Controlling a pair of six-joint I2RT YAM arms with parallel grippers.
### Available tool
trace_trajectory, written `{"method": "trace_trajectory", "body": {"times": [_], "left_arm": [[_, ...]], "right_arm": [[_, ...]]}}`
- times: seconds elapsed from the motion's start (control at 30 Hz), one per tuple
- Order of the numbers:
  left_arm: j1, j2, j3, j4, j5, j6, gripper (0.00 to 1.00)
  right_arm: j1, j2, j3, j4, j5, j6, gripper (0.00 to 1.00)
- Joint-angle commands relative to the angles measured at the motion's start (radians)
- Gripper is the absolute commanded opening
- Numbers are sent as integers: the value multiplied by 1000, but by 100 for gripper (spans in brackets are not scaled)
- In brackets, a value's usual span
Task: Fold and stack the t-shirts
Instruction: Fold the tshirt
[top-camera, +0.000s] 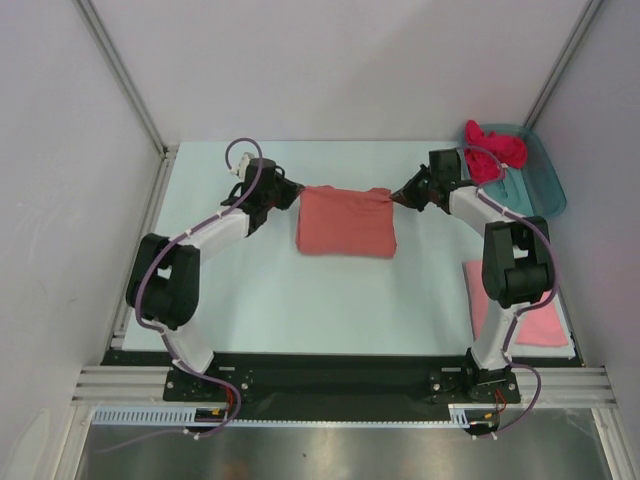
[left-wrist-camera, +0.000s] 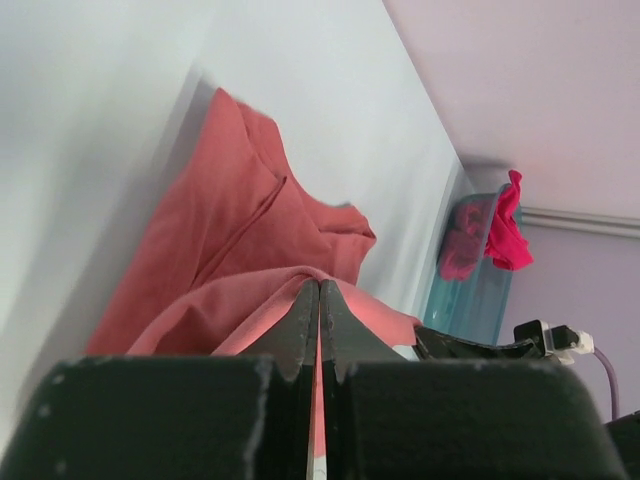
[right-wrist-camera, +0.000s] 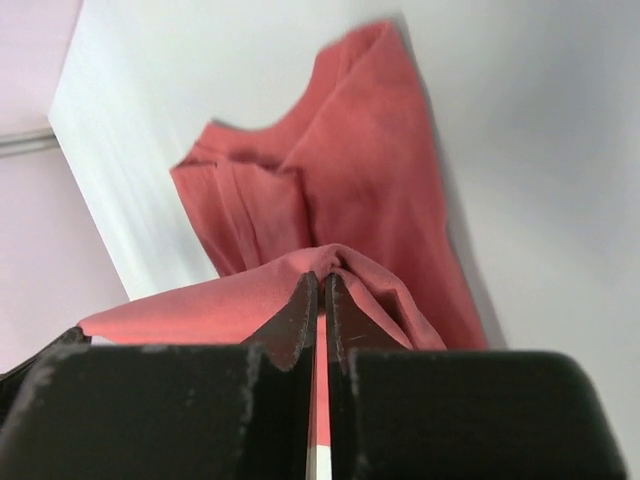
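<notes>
A salmon-coral t-shirt (top-camera: 345, 222) lies folded into a rectangle at the middle of the table. My left gripper (top-camera: 298, 192) is shut on its far left corner, the cloth pinched between the fingertips (left-wrist-camera: 319, 290). On the far right corner my right gripper (top-camera: 393, 196) is shut too, with a fold of the same shirt (right-wrist-camera: 350, 190) caught at the tips (right-wrist-camera: 321, 280). Folded flat at the near right lies a lighter pink t-shirt (top-camera: 545, 325), partly behind my right arm. The bright magenta t-shirt (top-camera: 494, 150) is bunched in the tub.
A teal plastic tub (top-camera: 545, 180) stands at the far right corner of the table, also seen in the left wrist view as the tub (left-wrist-camera: 480, 290). White walls and metal frame posts enclose the table on three sides.
</notes>
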Motion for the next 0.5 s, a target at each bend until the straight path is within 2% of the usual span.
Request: {"method": "trace_trajectory", "body": {"times": [0.0,0.23,0.47], "left_arm": [[36,68,86,66,41,32,0],[67,209,193,82,114,29,0],[90,295,269,88,120,18,0]], "right_arm": [[-20,41,82,45,-36,-16,0],[-38,137,156,70,-70,-7,0],[-51,202,216,96,-84,4,0]]}}
